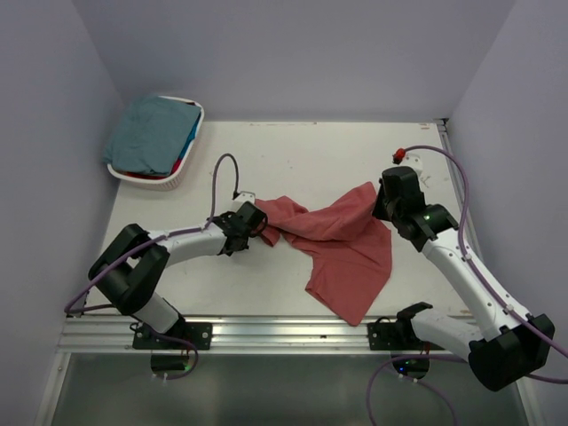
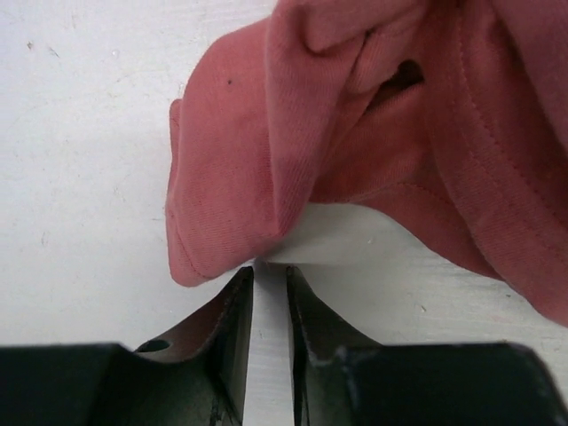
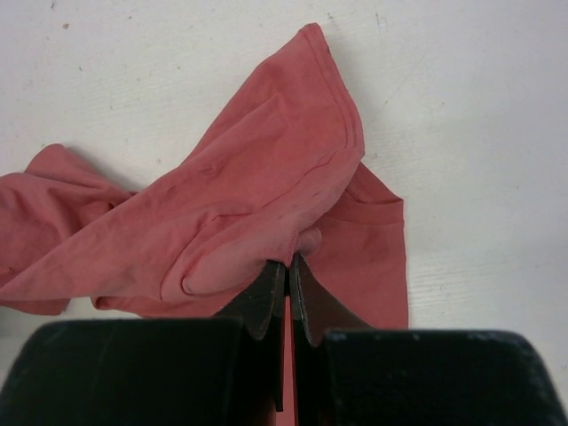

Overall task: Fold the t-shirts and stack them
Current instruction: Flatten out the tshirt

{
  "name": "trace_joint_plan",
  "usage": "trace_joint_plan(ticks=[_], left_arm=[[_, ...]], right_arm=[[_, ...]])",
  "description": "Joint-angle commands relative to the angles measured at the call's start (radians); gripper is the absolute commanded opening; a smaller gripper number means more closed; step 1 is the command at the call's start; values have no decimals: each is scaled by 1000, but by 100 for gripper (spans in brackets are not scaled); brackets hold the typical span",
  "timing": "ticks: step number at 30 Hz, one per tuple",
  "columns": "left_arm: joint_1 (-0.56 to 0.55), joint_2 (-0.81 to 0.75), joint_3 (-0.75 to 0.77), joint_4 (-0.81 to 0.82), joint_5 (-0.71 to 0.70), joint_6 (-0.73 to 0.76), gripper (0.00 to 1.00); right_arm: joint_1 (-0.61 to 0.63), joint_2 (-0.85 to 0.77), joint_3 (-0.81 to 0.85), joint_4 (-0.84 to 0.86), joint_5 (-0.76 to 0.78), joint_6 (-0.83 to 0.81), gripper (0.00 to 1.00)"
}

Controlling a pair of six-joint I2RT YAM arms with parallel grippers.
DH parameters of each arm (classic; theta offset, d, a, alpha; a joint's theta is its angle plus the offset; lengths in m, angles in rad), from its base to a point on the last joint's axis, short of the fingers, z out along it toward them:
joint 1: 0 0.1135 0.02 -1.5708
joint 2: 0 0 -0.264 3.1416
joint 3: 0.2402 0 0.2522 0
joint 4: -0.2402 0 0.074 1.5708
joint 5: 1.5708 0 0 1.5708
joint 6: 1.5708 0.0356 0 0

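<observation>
1. White tabletop [image 1: 293, 160] carries everything; the task looks early, with spreading the first shirt in hand.
2. Crumpled at the middle lies the brick-red t-shirt [image 1: 342, 244], trailing toward the near edge.
3. At far left the teal t-shirt [image 1: 151, 133] tops the basket [image 1: 201, 120].
4. On the red shirt's far right corner the right end effector [image 3: 287, 266] pinches cloth.
5. At the shirt's left edge the left end effector [image 2: 269, 271] stands narrowly spread, gripping nothing; next it probably needs to close there so both arms can pull the cloth flat.
</observation>
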Motion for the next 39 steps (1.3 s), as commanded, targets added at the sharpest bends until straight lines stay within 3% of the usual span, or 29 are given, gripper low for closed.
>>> trace_joint_plan(ticks=[1, 4, 21, 23, 26, 29, 35, 39], left_arm=[[8, 10, 14, 64, -41, -4, 28], [13, 20, 22, 76, -42, 4, 34], [56, 96, 71, 146, -69, 44, 39], [68, 110, 77, 160, -70, 45, 36], [82, 125, 82, 169, -76, 45, 24], [85, 129, 88, 166, -85, 40, 1], [85, 86, 103, 104, -75, 11, 0], [59, -35, 145, -16, -50, -15, 0]], right_arm=[[0, 4, -4, 40, -9, -11, 0], [0, 5, -8, 42, -12, -11, 0], [0, 9, -24, 55, -26, -11, 0], [0, 7, -25, 57, -30, -11, 0], [0, 7, -30, 59, -31, -14, 0], [0, 2, -34, 60, -32, -12, 0], [0, 2, -36, 59, -32, -12, 0], [0, 1, -28, 55, -21, -12, 0]])
